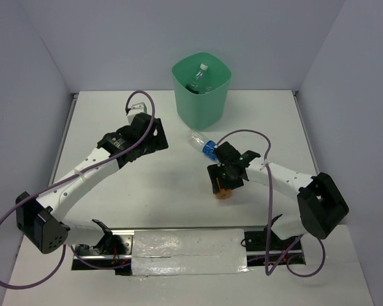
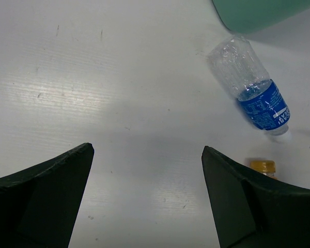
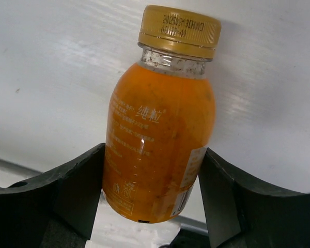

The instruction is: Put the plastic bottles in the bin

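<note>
At least one bottle [image 1: 200,80] lies in the far bin [image 1: 201,109]. My right jaws pinch the orange bottle [image 3: 157,150], near right on the surface [image 1: 172,191]. The blue-label bottle [image 2: 256,90] lies just beside them, still to go. Left jaws are wide and empty.

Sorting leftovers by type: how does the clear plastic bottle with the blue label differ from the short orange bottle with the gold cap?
The clear blue-label bottle lies on its side, free; the short orange bottle is clamped in the right gripper. The blue-label bottle is see-through and looks empty; the orange bottle is opaque orange. The blue-label bottle is longer and slimmer, the orange bottle squat. Both are outside the mint-green bin.
</note>
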Controlling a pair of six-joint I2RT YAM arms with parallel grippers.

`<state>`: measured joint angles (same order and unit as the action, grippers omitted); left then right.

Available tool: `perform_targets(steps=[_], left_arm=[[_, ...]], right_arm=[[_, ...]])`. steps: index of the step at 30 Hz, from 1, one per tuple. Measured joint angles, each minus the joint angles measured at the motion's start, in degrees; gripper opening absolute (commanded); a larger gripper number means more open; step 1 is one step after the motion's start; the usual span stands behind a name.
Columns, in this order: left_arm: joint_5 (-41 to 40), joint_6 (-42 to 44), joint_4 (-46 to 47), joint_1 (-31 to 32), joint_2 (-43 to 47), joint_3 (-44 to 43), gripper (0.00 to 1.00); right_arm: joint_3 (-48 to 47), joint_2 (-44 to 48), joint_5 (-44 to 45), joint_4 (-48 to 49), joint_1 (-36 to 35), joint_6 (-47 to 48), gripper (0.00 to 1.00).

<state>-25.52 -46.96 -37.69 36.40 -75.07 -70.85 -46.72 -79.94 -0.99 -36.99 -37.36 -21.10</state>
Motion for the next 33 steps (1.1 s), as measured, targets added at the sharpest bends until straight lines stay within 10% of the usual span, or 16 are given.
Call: perform_targets(steps=[14,28,33], left_arm=[[-7.4,-1.1,-6.3,-1.2,0.6,-2.4,0.99],[-6.5,-4.5,-11.6,-2.4,10.3,0.5,0.99],[-6.2,-5.8,-13.7,-2.4,13.5,1.6,0.99]], right_arm=[[-43.7,6.3,9.8,-11.4,-4.4,1.5,0.57],[-89.5,-35.9,31.5,1.0,-0.2,10.4,0.67],[-90.2,-41.4,32.0,2.3,2.6,9.7,0.94]])
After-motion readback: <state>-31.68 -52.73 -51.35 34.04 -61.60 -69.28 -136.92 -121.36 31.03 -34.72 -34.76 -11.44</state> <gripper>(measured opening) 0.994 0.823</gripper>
